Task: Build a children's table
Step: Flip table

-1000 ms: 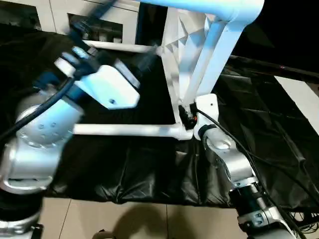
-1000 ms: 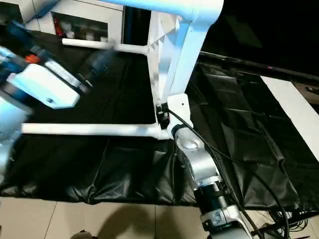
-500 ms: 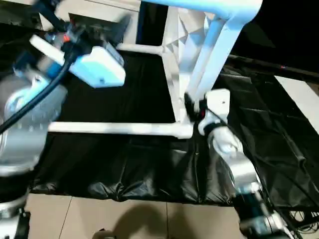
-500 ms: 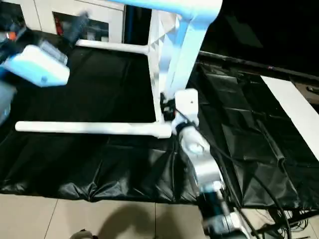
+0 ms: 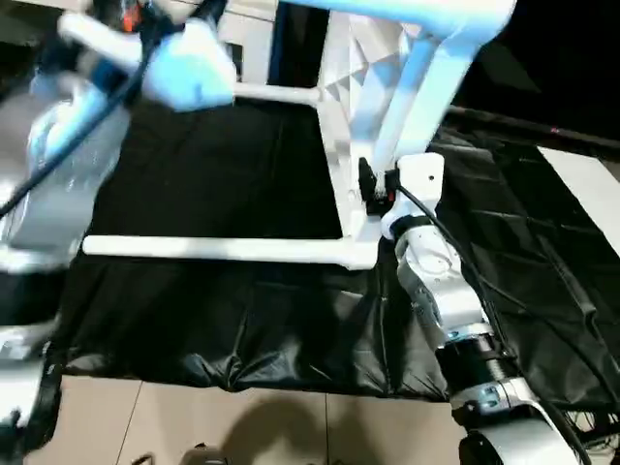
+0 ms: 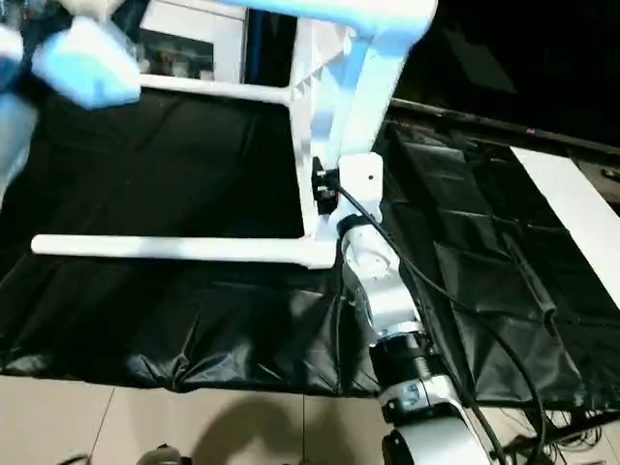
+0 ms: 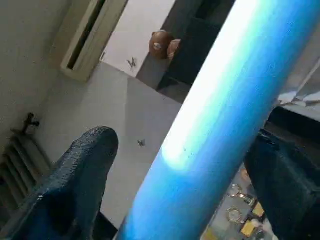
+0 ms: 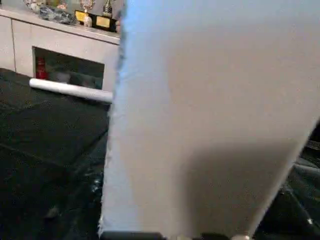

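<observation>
The white plastic table stood on its edge on crinkly black sheeting. My left gripper was open around a smooth round leg. I could not tell if my right gripper, at the bottom corner, was closed.

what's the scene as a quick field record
tabletop: stands on edge, ribbed underside facing the robot's left
legs: two stick out sideways over the black sheet, near one, far one; a third crosses the top
left gripper: fingers either side of a leg
right gripper: at the near lower corner
surface: black sheet
</observation>
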### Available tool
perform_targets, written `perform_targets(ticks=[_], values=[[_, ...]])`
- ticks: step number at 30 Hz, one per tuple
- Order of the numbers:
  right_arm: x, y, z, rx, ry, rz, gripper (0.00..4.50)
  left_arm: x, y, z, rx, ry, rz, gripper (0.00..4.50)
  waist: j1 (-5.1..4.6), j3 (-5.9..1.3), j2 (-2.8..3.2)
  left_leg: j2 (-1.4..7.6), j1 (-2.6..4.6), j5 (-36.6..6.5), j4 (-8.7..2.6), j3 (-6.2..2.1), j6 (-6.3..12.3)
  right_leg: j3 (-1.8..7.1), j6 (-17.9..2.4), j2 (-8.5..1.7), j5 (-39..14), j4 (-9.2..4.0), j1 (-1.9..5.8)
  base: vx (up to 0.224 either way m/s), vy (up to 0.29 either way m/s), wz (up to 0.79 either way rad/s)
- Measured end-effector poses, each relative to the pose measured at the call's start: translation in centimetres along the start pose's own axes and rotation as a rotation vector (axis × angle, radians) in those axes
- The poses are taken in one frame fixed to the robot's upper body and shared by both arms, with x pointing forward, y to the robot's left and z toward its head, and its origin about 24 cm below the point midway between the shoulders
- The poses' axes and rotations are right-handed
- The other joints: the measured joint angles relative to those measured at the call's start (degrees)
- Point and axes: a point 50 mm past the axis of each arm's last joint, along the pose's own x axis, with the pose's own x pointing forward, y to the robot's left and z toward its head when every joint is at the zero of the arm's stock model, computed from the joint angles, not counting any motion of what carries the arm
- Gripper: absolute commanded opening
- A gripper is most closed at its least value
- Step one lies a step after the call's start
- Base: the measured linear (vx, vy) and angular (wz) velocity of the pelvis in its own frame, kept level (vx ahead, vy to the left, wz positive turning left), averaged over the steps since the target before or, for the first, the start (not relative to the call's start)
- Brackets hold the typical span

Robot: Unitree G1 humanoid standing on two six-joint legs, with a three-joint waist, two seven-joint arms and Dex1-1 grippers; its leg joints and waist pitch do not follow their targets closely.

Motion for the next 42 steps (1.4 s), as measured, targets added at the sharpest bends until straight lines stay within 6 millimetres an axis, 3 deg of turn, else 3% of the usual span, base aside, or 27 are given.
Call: perform_targets(ticks=[9, 13, 20, 24, 27, 30, 33, 35, 37, 42], values=[[0.0, -0.3, 0.1, 0.024, -0.018, -0.017, 1.98, 1.1, 0.4, -0.2, -0.034, 0.014, 0.016, 3.28, 0.16, 0.33, 0.46, 0.01, -0.02, 0.01, -0.01, 0.02, -0.01, -0.01, -0.04, 0.00, -0.02, 0.01, -0.03, 0.000, 0.000, 0.00], [0.0, -0.4, 0.0, 0.024, -0.023, -0.021, 1.97, 1.1, 0.1, -0.3, -0.033, 0.023, -0.016, 3.06, 0.72, 0.42, 0.59, 0.01, -0.03, 0.01, 0.00, 0.02, 0.00, -0.01, -0.05, 0.00, -0.02, 0.02, -0.04, 0.000, 0.000, 0.00], [0.0, -0.7, 0.1, 0.006, -0.023, -0.018, 1.97, 1.1, 0.1, -0.4, -0.044, 0.058, -0.068, 2.82, 0.83, 0.45, 0.60, 0.00, -0.03, 0.02, 0.00, 0.03, 0.00, 0.00, -0.05, -0.01, -0.02, 0.03, -0.04, 0.000, 0.000, 0.00], [0.3, -1.6, 0.8, -0.017, -0.027, 0.018, 1.97, 0.7, 0.0, -0.1, -0.095, 0.083, -0.076, 2.77, 0.81, 0.87, 1.22, -0.07, -0.04, 0.02, 0.01, 0.10, 0.01, 0.04, -0.04, -0.10, 0.01, 0.05, -0.05, 0.000, 0.000, 0.00], [1.0, -3.3, 3.0, -0.070, -0.054, 0.092, 1.97, 0.2, 0.8, 0.1, -0.152, 0.099, -0.041, 2.72, 0.68, 1.11, 1.85, -0.08, -0.06, 0.04, 0.00, 0.20, 0.06, 0.09, -0.09, -0.11, -0.03, 0.16, -0.16, 0.000, 0.000, 0.00], [1.6, -5.3, 7.2, -0.146, -0.119, 0.180, 1.97, -0.8, 1.9, -0.4, -0.257, 0.125, 0.022, 2.71, 0.75, 1.04, 2.40, -0.08, -0.04, 0.08, 0.00, 0.25, 0.24, 0.12, -0.26, -0.12, -0.38, 0.57, -0.30, 0.000, 0.000, 0.00], [2.0, -6.8, 12.4, -0.270, -0.218, 0.242, 1.97, -1.7, 3.2, -1.0, -0.359, 0.148, 0.100, 2.68, 1.15, 0.98, 2.37, 0.00, 0.03, 0.12, -0.13, 0.17, 0.17, -0.01, -0.47, -0.09, -0.76, 0.95, -0.19, 0.000, 0.000, 0.00], [2.1, -7.3, 14.4, -0.338, -0.247, 0.272, 1.97, -2.3, 3.2, -1.3, -0.417, 0.166, 0.125, 2.65, 1.55, 0.93, 2.33, 0.04, 0.14, 0.17, -0.11, 0.14, 0.10, -0.07, -0.48, -0.09, -0.79, 0.98, -0.10, 0.000, 0.000, 0.00], [2.1, -7.7, 15.6, -0.382, -0.254, 0.285, 1.97, -2.6, 3.1, -1.3, -0.448, 0.171, 0.132, 2.62, 2.22, 0.66, 1.91, 0.08, 0.35, 0.24, -0.04, 0.13, 0.13, -0.12, -0.46, -0.09, -0.77, 0.97, -0.06, 0.000, 0.000, 0.00], [2.6, -8.0, 18.3, -0.453, -0.252, 0.348, 1.97, -4.3, 2.4, -1.5, -0.525, 0.197, 0.150, 2.52, 2.52, 0.57, 1.36, 0.02, 0.43, 0.23, 0.19, 0.19, 0.18, -0.08, -0.09, -0.22, -0.73, 0.91, 0.18, 0.000, 0.000, 0.00]])
